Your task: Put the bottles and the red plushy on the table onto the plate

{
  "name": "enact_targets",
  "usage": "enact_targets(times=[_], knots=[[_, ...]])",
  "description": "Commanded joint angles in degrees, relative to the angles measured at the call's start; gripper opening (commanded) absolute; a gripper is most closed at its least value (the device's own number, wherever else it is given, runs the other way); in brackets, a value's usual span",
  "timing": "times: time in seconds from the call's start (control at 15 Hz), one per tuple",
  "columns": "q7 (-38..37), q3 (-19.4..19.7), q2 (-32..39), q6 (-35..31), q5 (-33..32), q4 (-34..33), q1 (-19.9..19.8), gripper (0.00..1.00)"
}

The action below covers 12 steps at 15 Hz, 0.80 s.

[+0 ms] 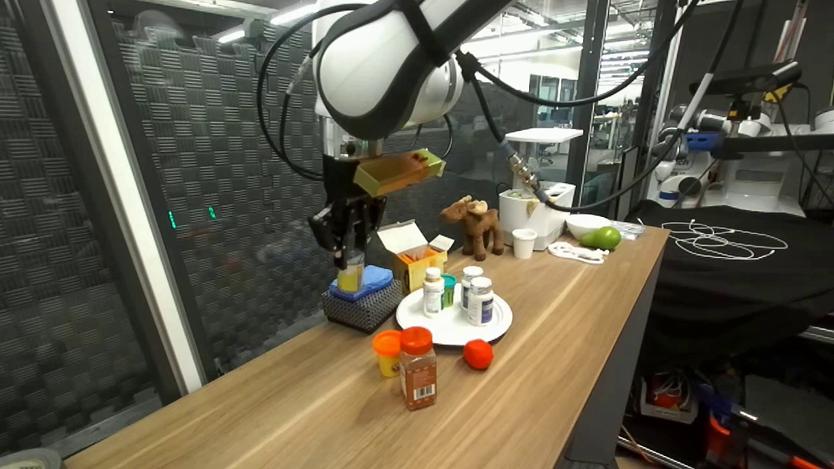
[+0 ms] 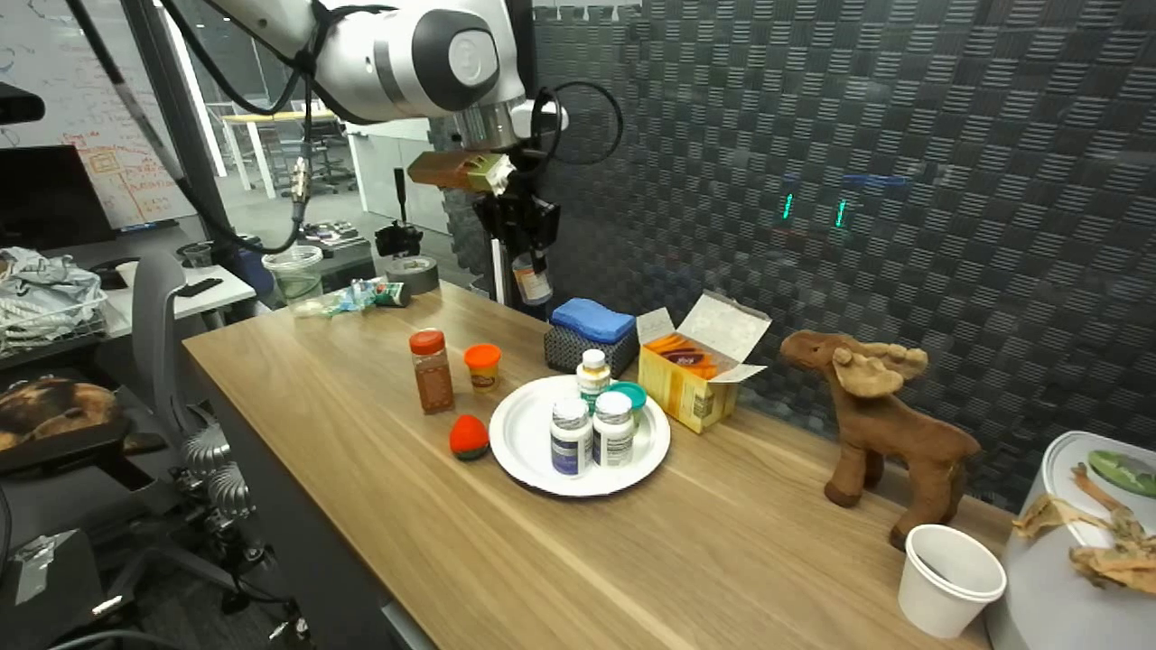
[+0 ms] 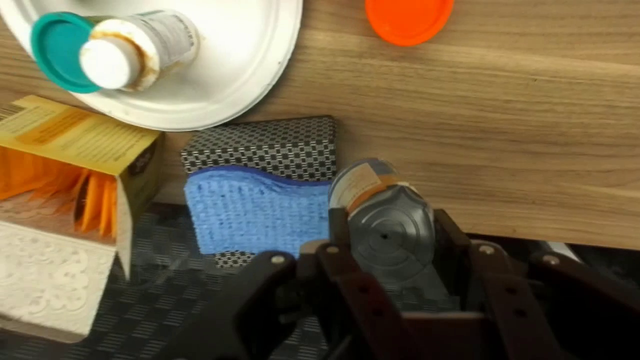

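Note:
My gripper [image 1: 352, 251] is shut on a clear bottle with an orange-and-white label [image 2: 535, 286], held tilted in the air near the table's wall-side edge. In the wrist view, the bottle's ringed end [image 3: 387, 237] shows between the fingers. The white plate [image 1: 449, 333] bears a white bottle [image 1: 433, 293], two white-capped bottles [image 2: 571, 440] [image 2: 614, 431] and a teal-lidded tub [image 3: 61, 52]. The red plushy [image 2: 469, 437], small and round, lies on the table beside the plate. A red-lidded bottle [image 1: 418, 372] and an orange-lidded tub [image 2: 483, 367] stand on the table near it.
A dark patterned box [image 1: 365, 311] with a blue cloth [image 3: 260, 212] on it stands by the wall, close to the held bottle. An open yellow box [image 2: 691, 388], a brown moose plush [image 2: 890, 433] and a white cup [image 1: 524, 243] stand farther along.

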<state>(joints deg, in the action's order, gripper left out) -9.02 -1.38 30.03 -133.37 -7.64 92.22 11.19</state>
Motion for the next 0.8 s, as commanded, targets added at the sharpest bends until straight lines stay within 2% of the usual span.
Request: enact_targets(times=[0.0,0.73], knots=[[-1.96,1.80,-6.21,-2.38,-0.80,7.62,-1.27,0.18],[-2.78,3.90,-13.50,-4.42,-1.76,22.33,-4.96,0.18]])
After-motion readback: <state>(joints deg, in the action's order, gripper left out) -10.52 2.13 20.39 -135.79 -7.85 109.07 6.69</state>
